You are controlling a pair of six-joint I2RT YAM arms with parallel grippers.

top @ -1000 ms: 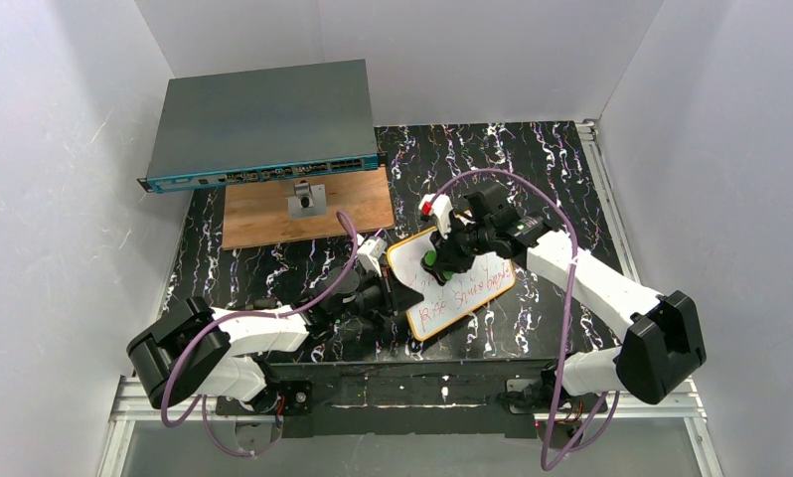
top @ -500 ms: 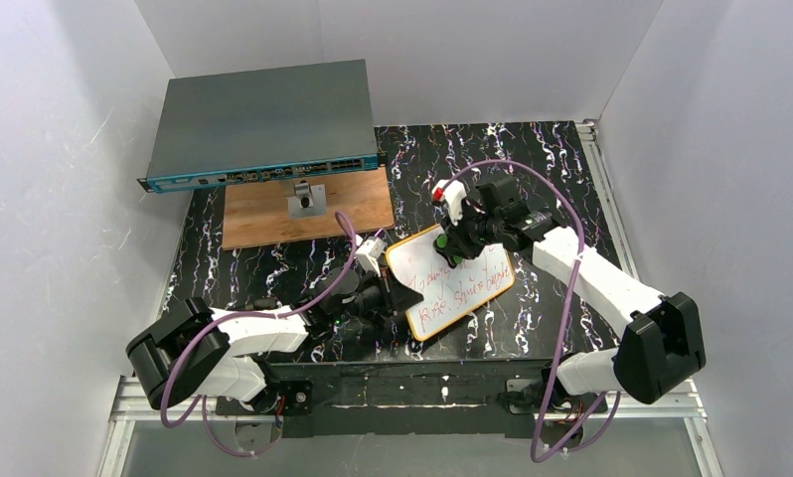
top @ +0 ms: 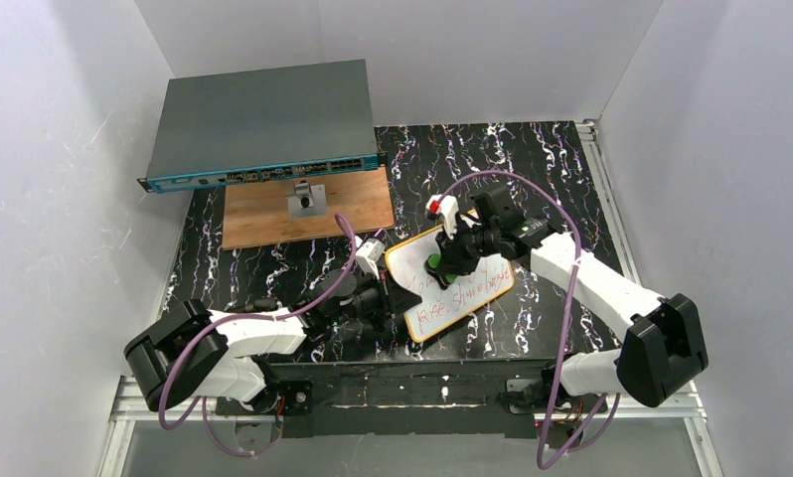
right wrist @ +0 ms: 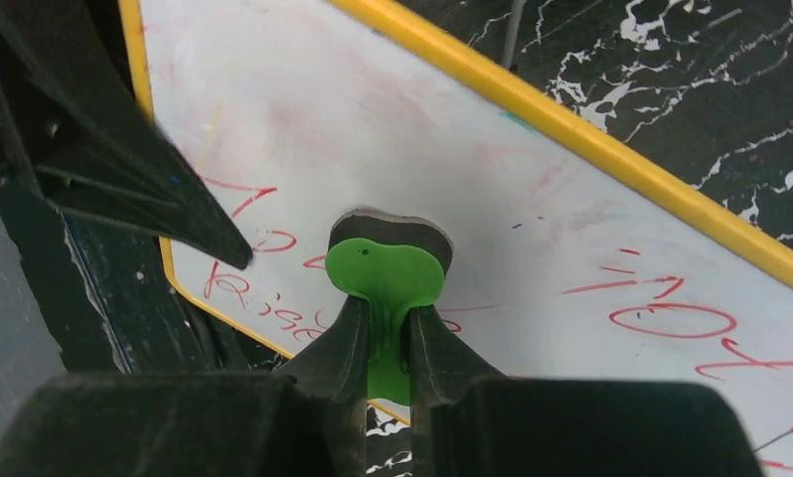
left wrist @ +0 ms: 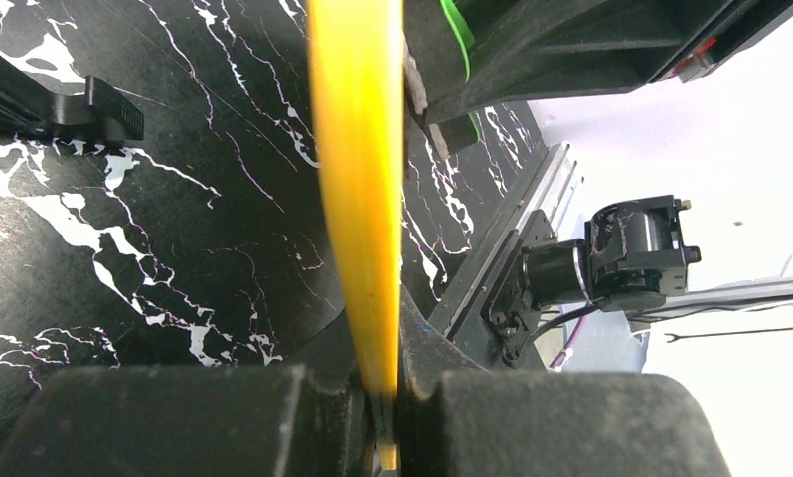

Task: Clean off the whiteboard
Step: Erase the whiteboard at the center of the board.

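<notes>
Grippers both closed on something: left gripper [top: 397,296] shut tight on the orange rim of the whiteboard [top: 459,300] at its left edge, that rim running edge-on up from between the fingertips in the left wrist view; right gripper [right wrist: 381,343] nearly closed, jaws a narrow gap apart, pinching the thin stem of a small green eraser [right wrist: 385,270]. Eraser's dark underside pressed to the white face, toward the far-left part of the board, near the left gripper. Whiteboard near the middle of the black, white-veined table [top: 537,159], turned askew, between the two arms, closer to the near edge than to the back wall. Lifted off the table at the held edge. Red handwriting across the near and right parts of the board; some right beside the eraser too, beyond it only faint pink smears. Behind, a small gap away from the whiteboard, toward the far left of the table: brown wooden board [top: 263,221] with a small grey metal piece [top: 306,202] standing on it, and a flat grey network switch [top: 258,119] just behind that.
</notes>
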